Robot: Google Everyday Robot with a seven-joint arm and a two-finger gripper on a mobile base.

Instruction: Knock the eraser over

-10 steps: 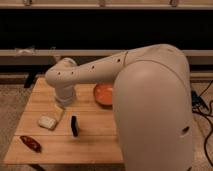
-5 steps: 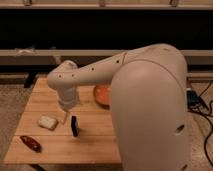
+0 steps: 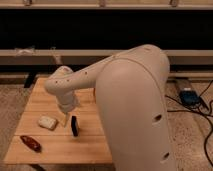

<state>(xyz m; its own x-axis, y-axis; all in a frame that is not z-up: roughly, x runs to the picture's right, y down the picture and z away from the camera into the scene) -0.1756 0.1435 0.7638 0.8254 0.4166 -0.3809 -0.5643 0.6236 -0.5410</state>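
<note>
The eraser [image 3: 74, 125] is a small, thin black block standing upright on the wooden table [image 3: 37, 100], near its middle. My gripper [image 3: 66, 116] hangs from the white arm's wrist [image 3: 62, 90] and reaches down just left of and behind the eraser's top, very close to it. I cannot tell whether it touches the eraser.
A whitish rounded block [image 3: 47, 122] lies left of the eraser. A dark red oblong thing [image 3: 31, 143] lies near the table's front left corner. My big white arm [image 3: 135, 110] covers the table's right side and hides the orange bowl. Cables and a blue device [image 3: 189, 96] lie on the floor at right.
The arm has swung forward and lower, bringing the gripper down next to the eraser. The arm now hides the orange bowl. The eraser still stands upright.
</note>
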